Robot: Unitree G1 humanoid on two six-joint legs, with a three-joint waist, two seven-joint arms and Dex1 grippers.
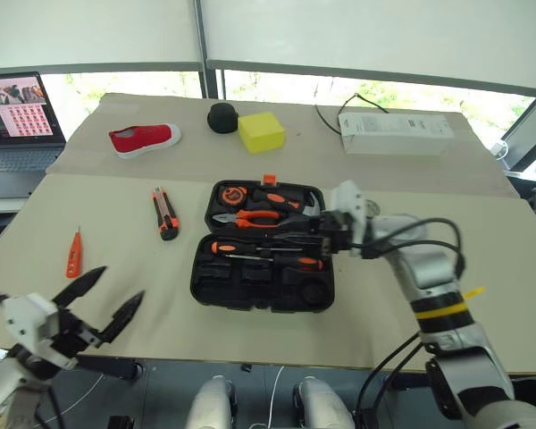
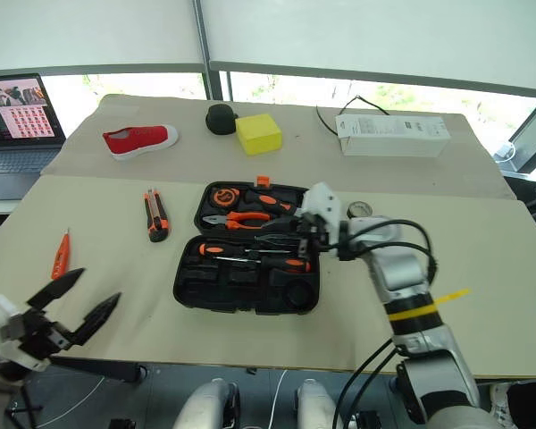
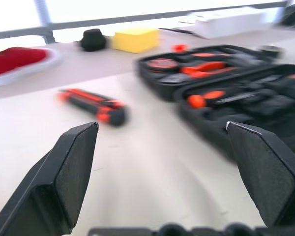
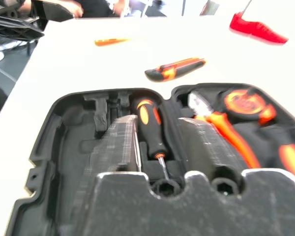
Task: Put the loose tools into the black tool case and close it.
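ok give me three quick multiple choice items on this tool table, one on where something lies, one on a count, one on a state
1. Where does the utility knife lie?
A. inside the case
B. on the table, on the robot's left of the case
C. on the yellow block

2. How many loose orange tools lie on the table outside the black tool case?
A. two
B. four
C. none

3. What state is the case in?
A. shut and latched
B. lying open
C. standing on edge

Answers:
1 B, the knife rests on the table apart from the case.
2 A, only the knife and the small orange tester screwdriver lie out.
3 B, both halves lie flat with tools showing, and the right gripper hangs over its edge while the left gripper stands open, apart.
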